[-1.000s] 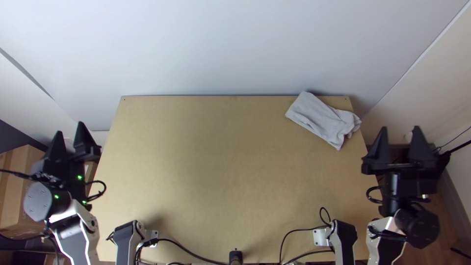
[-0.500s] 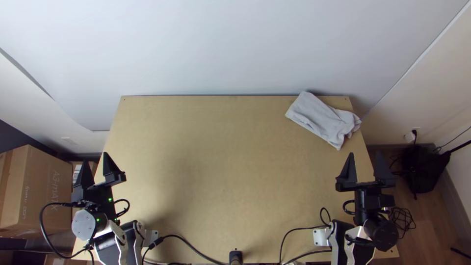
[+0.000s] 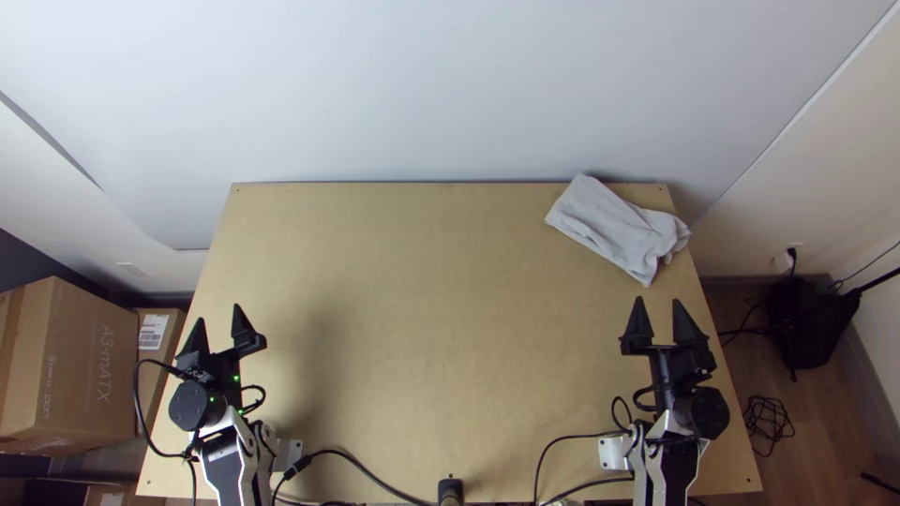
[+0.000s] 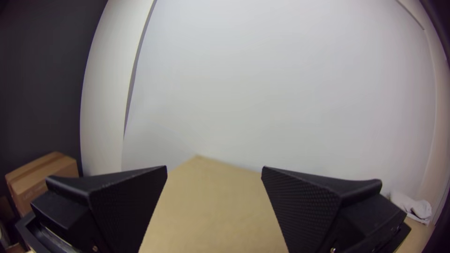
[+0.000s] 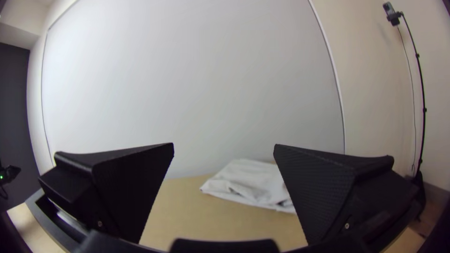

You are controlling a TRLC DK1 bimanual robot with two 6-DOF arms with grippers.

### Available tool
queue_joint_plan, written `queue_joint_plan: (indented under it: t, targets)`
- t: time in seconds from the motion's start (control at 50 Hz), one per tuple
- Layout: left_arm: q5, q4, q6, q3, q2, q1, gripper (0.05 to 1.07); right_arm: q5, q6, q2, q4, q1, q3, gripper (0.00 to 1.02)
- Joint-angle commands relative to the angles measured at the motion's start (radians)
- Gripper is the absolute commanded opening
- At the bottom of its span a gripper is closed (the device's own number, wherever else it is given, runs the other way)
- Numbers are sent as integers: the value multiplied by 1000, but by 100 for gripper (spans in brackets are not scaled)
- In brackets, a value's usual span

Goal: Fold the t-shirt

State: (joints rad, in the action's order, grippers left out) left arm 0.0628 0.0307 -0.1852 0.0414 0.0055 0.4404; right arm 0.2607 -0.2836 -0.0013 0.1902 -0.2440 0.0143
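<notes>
- Vs. prev. frame: L gripper (image 3: 218, 313) has come down a good way, w/ hardly any sideways shift; R gripper (image 3: 658, 300) has also come down, still near the R edge of the table.
- T-shirt (image 3: 609, 220) hasn't moved; same spot, same shape.
- T-shirt's long axis: diagonal, from the table's far edge down to the R edge, i.e. far-L to near-R as seen from the arms' side.
- Its flatter, straighter end points far & L; its rumpled end points near & R, w/ one corner aimed at the front of the table.
- Location: far R corner area of the table, rumpled end reaching the R edge. Light grey/white cloth, lying as a compact, folded-over strip w/ creases, not spread out.
- L gripper: open, nothing btwn its two black fingers, near the table's L edge, well apart from the shirt.
- R gripper: also open & holding nothing; shirt lies beyond it, not touching. In the R wrist view, the pale cloth is seen past the gap btwn the fingers.
- Cardboard box (image 3: 89, 365) on the L, beside the table.
</notes>
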Motion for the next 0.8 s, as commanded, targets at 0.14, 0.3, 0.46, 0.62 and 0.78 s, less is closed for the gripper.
queue_joint_plan:
  t: [0.14,0.3,0.46,0.62,0.78]
  targets:
    - [-11,-34,36,-38,-6,15,102,-17,-19,-3,-143,-14,-11,98]
    - [-11,-34,36,-38,-6,15,102,-17,-19,-3,-143,-14,-11,98]
    - [-11,-34,35,-38,-6,15,102,-17,-19,-3,-141,-14,-11,98]
    - [-11,-34,36,-38,-6,15,102,-17,-19,-3,-141,-14,-11,98]
    - [-11,-34,36,-38,-6,15,102,-17,-19,-3,-141,-14,-11,98]
